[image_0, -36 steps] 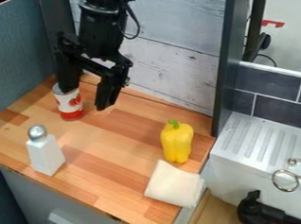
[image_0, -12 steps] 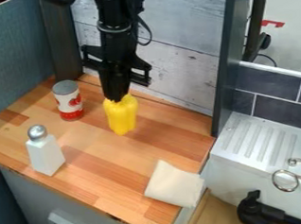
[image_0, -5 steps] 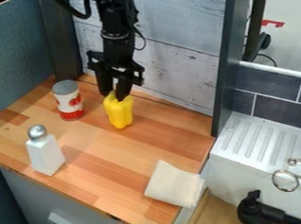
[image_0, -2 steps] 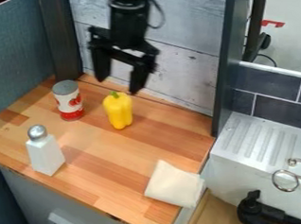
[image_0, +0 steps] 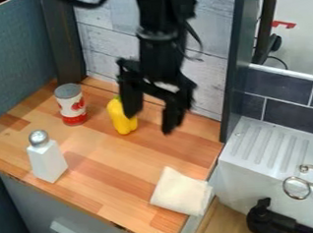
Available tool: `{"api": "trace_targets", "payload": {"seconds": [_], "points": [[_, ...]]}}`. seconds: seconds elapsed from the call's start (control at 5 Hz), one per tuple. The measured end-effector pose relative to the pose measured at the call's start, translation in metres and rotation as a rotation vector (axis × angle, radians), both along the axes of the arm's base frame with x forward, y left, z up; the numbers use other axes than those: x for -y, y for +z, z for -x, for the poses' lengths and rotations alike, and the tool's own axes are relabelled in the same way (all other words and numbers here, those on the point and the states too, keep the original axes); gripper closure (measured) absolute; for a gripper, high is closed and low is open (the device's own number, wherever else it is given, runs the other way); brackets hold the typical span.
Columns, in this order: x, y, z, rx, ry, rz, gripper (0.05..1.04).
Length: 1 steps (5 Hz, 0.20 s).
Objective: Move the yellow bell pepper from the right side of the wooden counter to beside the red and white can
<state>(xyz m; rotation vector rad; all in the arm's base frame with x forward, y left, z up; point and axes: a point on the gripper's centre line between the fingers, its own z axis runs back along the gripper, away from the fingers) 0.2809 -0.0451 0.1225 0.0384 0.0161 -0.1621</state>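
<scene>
The gripper [image_0: 149, 123], jaws wide and empty, hangs near the yellow bell pepper [image_0: 120, 121], seemingly between grasps; moving on calls for keeping clear of it.

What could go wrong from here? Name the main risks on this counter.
The open gripper overlaps the upright yellow pepper in this view; a low sideways swing might topple it. If tipped leftward, the pepper could bump the nearby can. The folded cloth lies at the counter's edge, so a nudge might send it off.
</scene>
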Motion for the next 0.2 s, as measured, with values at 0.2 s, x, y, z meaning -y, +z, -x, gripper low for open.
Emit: {"api": "trace_targets", "payload": {"seconds": [0.2], "points": [[0.0106, -0.0098, 0.0161, -0.054, -0.009, 0.001, 0.081]]}}
